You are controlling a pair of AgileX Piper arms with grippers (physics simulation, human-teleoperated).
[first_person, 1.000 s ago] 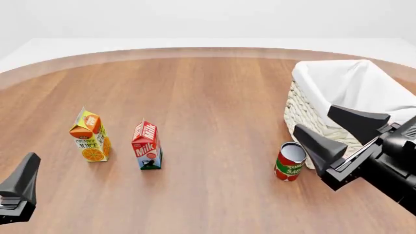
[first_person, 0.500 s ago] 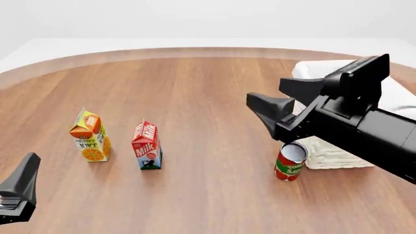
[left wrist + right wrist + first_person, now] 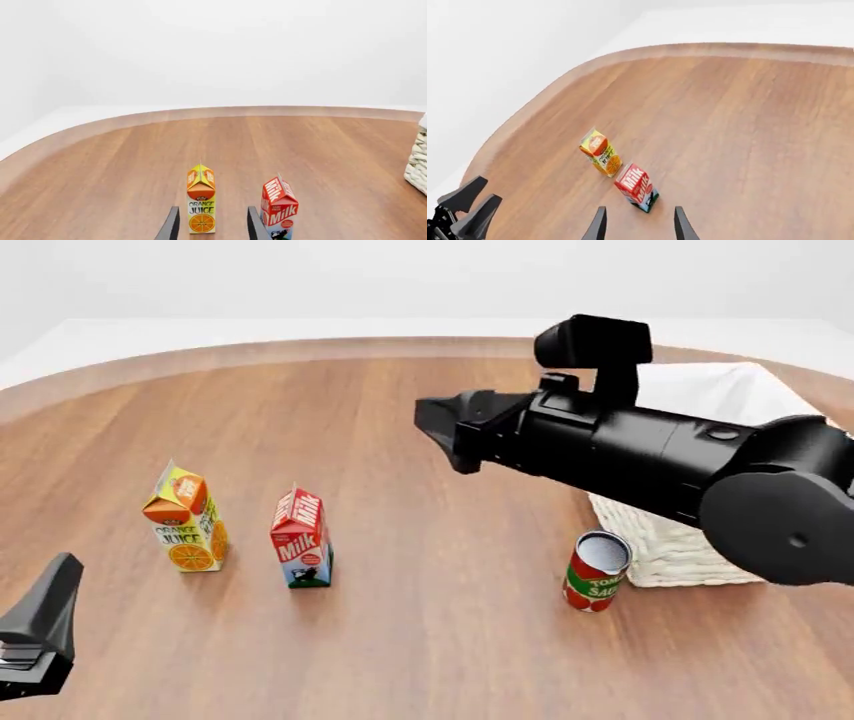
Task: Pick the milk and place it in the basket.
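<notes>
Milk (image 3: pixel 302 540) stands untouched on the surface while the right arm's fingers (image 3: pixel 447 430), spread wide and empty, have swung across toward it.

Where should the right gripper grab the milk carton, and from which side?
Likely from above, closing the right gripper on the flat side walls of the milk, below its red gable. It stands upright, and the sloped top gives poor purchase. The juice stands apart on its left, so there looks to be room for a finger.
</notes>
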